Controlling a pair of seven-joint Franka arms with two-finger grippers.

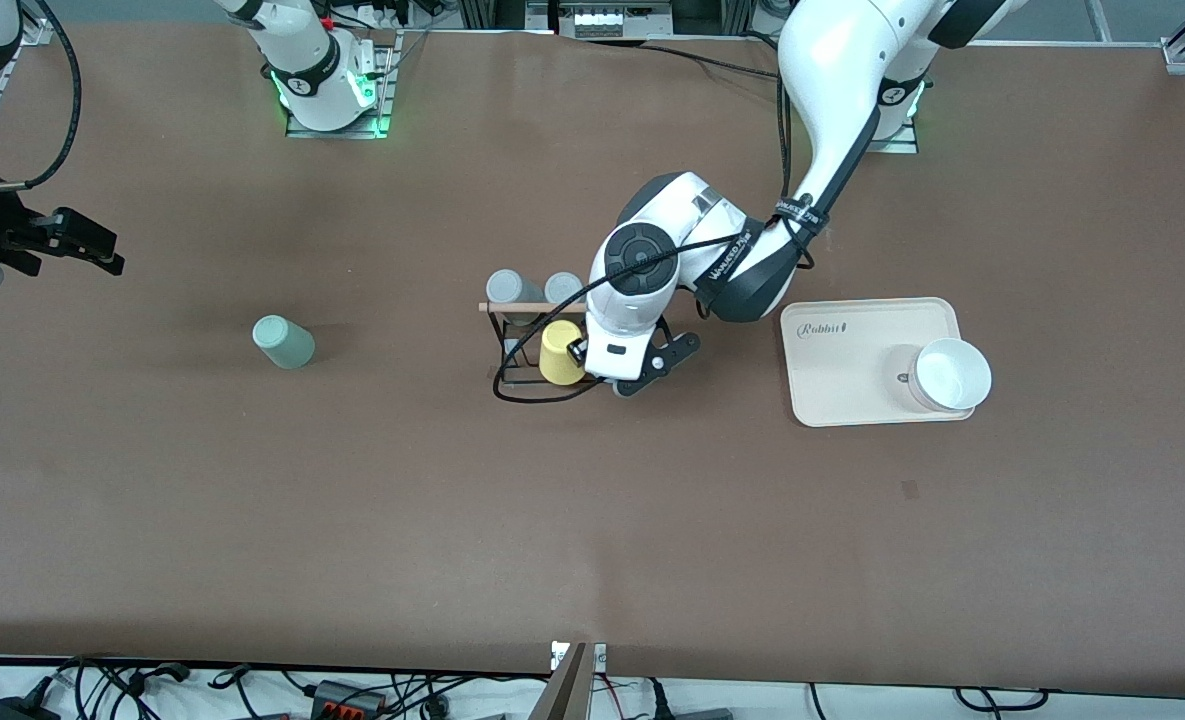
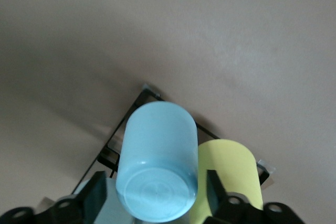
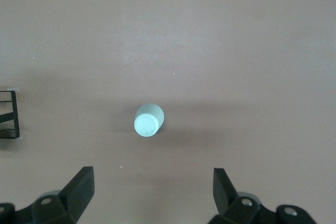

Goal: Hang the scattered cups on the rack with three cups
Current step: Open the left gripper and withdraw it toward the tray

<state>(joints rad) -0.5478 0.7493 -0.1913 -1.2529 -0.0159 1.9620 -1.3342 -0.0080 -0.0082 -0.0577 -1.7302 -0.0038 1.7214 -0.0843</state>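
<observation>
The light blue cup stands bottom-up on the black wire rack, right beside the yellow cup. My left gripper is open around the blue cup, with a small gap at each finger. From the front, the left hand covers the blue cup at the rack. The mint green cup stands bottom-up on the table toward the right arm's end. My right gripper hangs open and empty over the table, short of that green cup.
Two grey cups sit on the rack behind its wooden rod. A cream tray with a white mug lies toward the left arm's end. A black cable loops at the rack's foot.
</observation>
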